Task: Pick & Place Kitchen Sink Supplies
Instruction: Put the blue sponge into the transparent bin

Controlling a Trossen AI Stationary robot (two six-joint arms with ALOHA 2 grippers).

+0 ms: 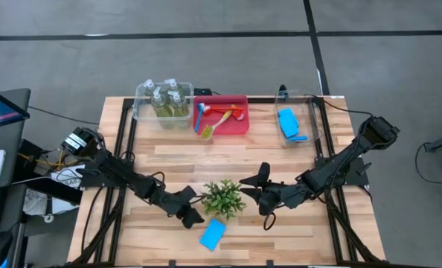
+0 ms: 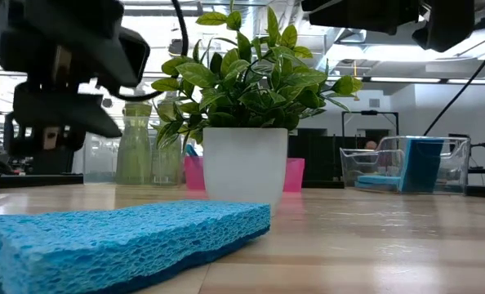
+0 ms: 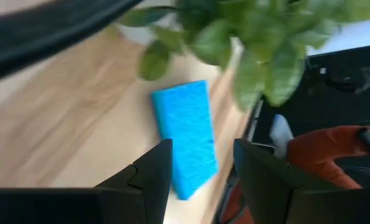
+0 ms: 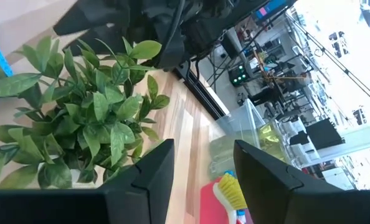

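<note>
a: what sits on the wooden table (image 1: 295, 231)?
b: a clear bin (image 1: 141, 112) and a red bin (image 1: 239, 126) at the far edge, another clear bin (image 1: 310, 123), the potted plant (image 1: 223, 197), and a blue sponge (image 1: 213, 234) near the front.

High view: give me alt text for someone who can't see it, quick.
One blue sponge lies loose at the near edge of the wooden table, in front of a small potted plant flanked by the open left gripper and open right gripper. Along the far edge sit a clear bin of bottles, a red bin of brushes and a clear bin of sponges.
</note>
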